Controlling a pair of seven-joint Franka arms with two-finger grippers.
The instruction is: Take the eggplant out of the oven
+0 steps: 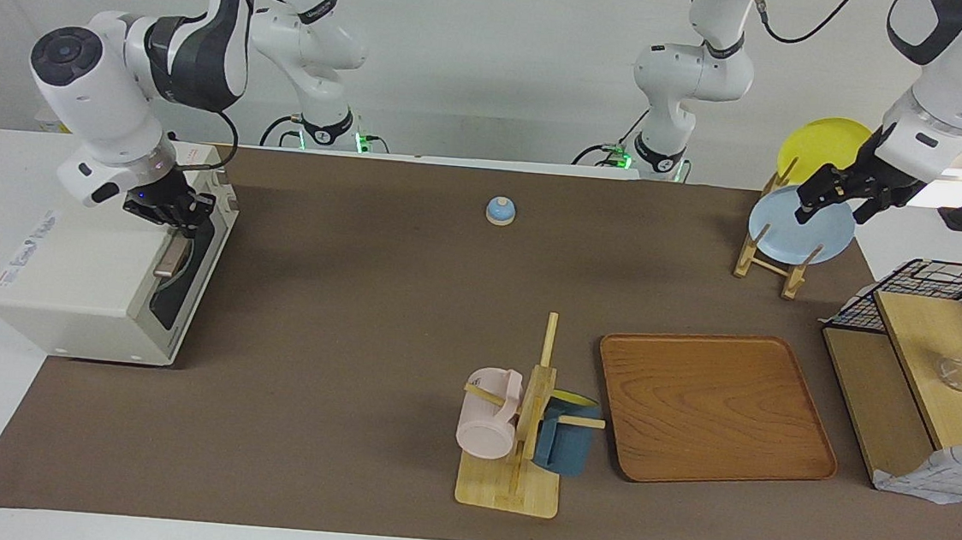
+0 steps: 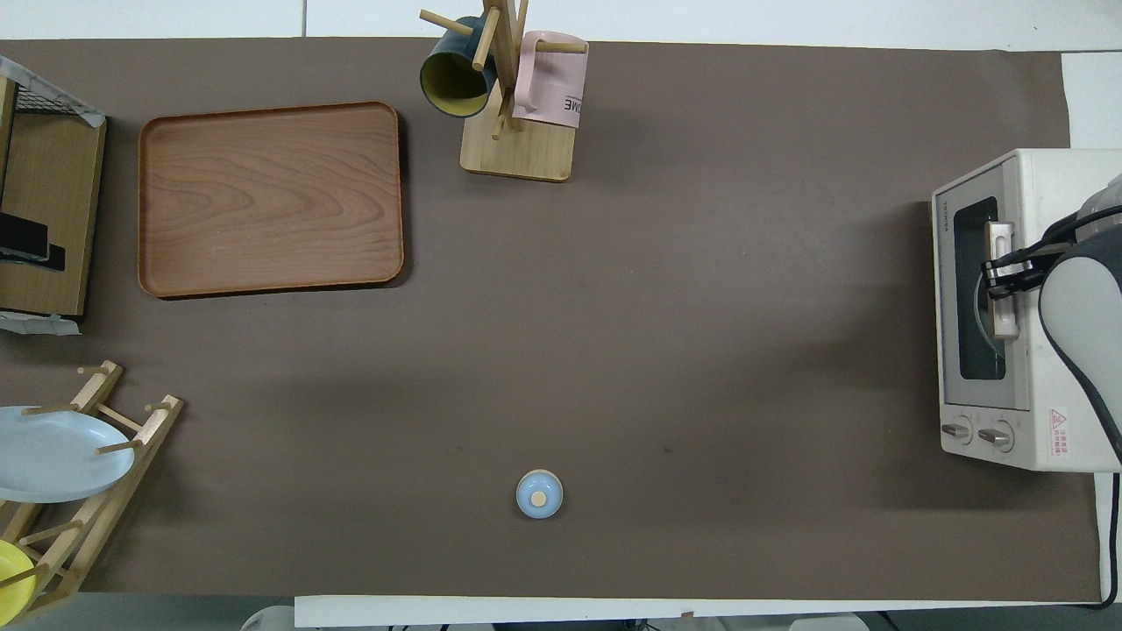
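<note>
The oven (image 1: 103,275) sits at the right arm's end of the surface (image 1: 355,337), door shut. The right gripper (image 1: 172,216) is down at the top front edge of the oven, right at the metallic bar handle (image 2: 1002,280); its fingers (image 2: 999,270) look like they sit around the bar, but I honestly cannot tell if they're pinching it or just spread beside it. No eggplant visible from here: through the dark glass I only make out a curved pale rim. Well away from the oven, the left gripper (image 1: 839,193) hangs over the blue plate (image 1: 802,227) in the wooden rack; its finger gap is unclear too.
</note>
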